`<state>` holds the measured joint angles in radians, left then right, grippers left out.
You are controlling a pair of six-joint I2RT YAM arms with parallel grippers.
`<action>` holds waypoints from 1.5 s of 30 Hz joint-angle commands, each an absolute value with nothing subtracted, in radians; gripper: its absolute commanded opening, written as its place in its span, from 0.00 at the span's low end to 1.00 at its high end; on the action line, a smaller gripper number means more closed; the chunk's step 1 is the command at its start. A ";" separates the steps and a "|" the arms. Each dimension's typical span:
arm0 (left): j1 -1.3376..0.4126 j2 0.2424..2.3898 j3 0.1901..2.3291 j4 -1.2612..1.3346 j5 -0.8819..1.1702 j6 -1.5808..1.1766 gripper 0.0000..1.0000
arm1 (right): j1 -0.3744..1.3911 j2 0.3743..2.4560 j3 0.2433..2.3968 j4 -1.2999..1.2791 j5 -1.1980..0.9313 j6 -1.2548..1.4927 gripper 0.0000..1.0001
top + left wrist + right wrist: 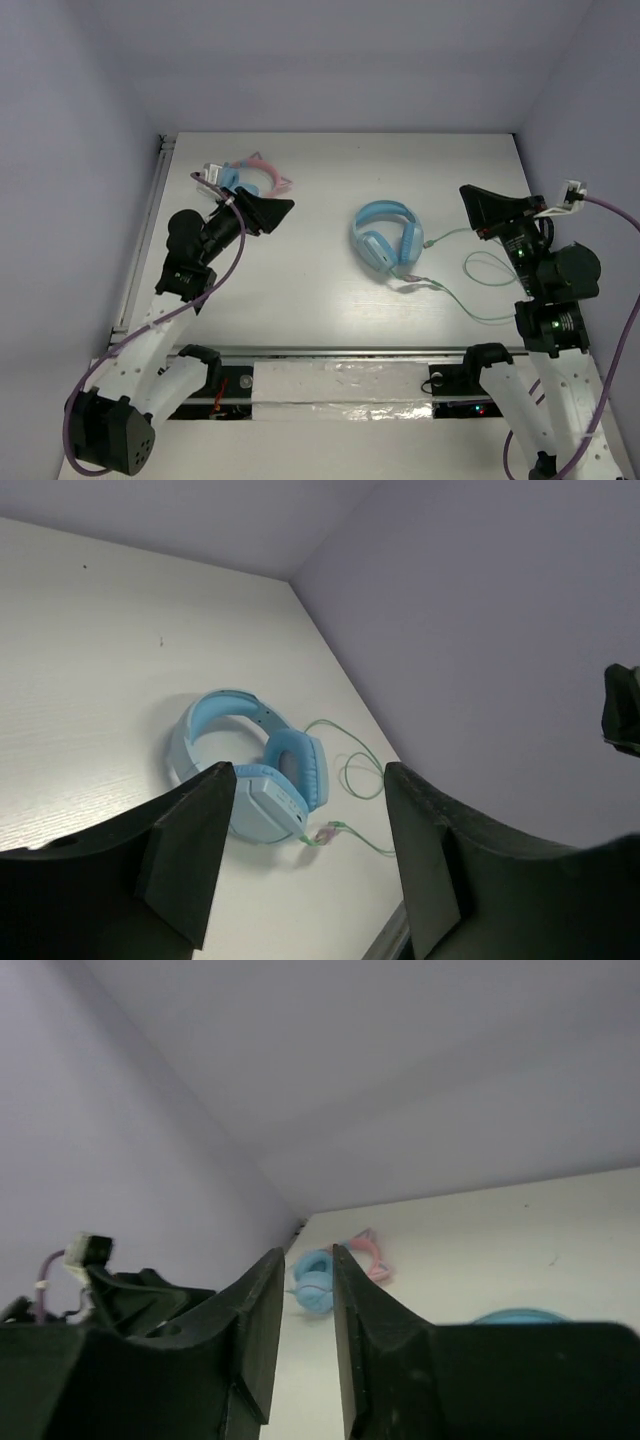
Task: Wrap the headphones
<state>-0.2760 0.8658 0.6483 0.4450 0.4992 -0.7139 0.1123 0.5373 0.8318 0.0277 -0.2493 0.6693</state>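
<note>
The light-blue headphones (385, 238) lie flat at the table's middle, and their thin pale-green cable (478, 272) trails in loose loops to the right. The left wrist view shows the headphones (250, 770) and the cable (350, 775) beyond my fingers. My left gripper (283, 208) is open and empty, held above the table left of the headphones; its jaws (310, 772) stand wide apart. My right gripper (468, 196) hovers right of the headphones above the cable, open by a narrow gap (306, 1255) and empty. A sliver of the headphones (520, 1315) shows in the right wrist view.
Smaller blue headphones with a pink cat-ear band (250, 178) lie at the back left, just behind my left gripper; they also show in the right wrist view (315, 1280). Purple walls close in the table on three sides. A foil-taped rail (340, 385) runs along the near edge.
</note>
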 commanded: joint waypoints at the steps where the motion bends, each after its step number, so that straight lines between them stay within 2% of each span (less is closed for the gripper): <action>1: -0.291 0.916 0.699 0.558 0.511 -0.736 0.58 | 0.109 0.534 0.891 0.011 -0.313 0.696 0.33; 4: -0.340 0.991 0.730 0.572 0.409 -0.730 0.43 | 0.109 0.515 0.841 0.078 -0.334 0.739 0.36; 5: -0.379 1.018 0.747 0.563 0.376 -0.723 0.34 | 0.109 0.514 0.832 0.089 -0.336 0.747 0.32; 7: -0.426 1.115 0.823 0.523 0.292 -0.658 0.26 | 0.109 0.523 0.830 0.062 -0.324 0.736 0.14; 8: -0.449 1.155 0.856 0.497 0.258 -0.628 0.15 | 0.109 0.535 0.850 0.036 -0.321 0.717 0.00; 10: -0.527 1.271 0.969 0.418 0.159 -0.507 0.08 | 0.109 0.586 0.886 -0.062 -0.322 0.686 0.00; 11: -0.587 1.272 0.969 0.394 0.108 -0.453 0.00 | 0.109 0.601 0.914 -0.089 -0.316 0.661 0.00; 13: -0.639 1.408 1.086 0.344 -0.065 -0.286 0.00 | 0.109 0.614 0.919 -0.127 -0.295 0.644 0.00; 15: -0.655 1.471 1.124 0.348 -0.086 -0.201 0.00 | 0.109 0.606 0.901 -0.123 -0.282 0.635 0.00; 16: -0.655 1.539 1.171 0.341 -0.040 -0.174 0.03 | 0.109 0.595 0.891 -0.115 -0.282 0.634 0.00; 17: -0.655 1.580 1.204 0.322 -0.020 -0.123 0.17 | 0.109 0.594 0.884 -0.112 -0.284 0.635 0.00; 20: -0.680 1.727 1.345 0.240 0.046 -0.036 0.39 | 0.109 0.606 0.870 -0.115 -0.284 0.631 0.04; 22: -0.690 1.851 1.484 0.152 0.037 0.036 0.44 | 0.109 0.614 0.865 -0.109 -0.313 0.629 0.15; 23: -0.690 1.894 1.530 0.120 0.031 0.057 0.48 | 0.109 0.621 0.864 -0.103 -0.324 0.635 0.30; 25: -0.690 2.009 1.677 0.028 0.041 0.107 0.53 | 0.109 0.624 0.861 -0.086 -0.353 0.635 0.41; 27: -0.690 2.071 1.748 0.002 0.061 0.135 0.65 | 0.109 0.626 0.859 -0.080 -0.370 0.630 0.49; 31: -0.699 2.219 1.937 -0.147 0.167 0.211 0.70 | 0.109 0.629 0.848 -0.075 -0.371 0.624 0.59; 37: -0.718 2.318 2.029 -0.262 0.222 0.281 0.77 | 0.109 0.641 0.836 -0.052 -0.379 0.629 0.60; 43: -0.718 2.367 2.037 -0.304 0.284 0.302 0.77 | 0.109 0.649 0.825 -0.037 -0.383 0.634 0.61; 45: -0.718 2.376 2.037 -0.301 0.298 0.301 0.73 | 0.109 0.653 0.824 -0.035 -0.385 0.634 0.61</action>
<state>-0.7139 2.3703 1.9923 -0.2741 0.2420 0.2726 0.1123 0.6540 0.8291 -0.0956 -0.3626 0.6399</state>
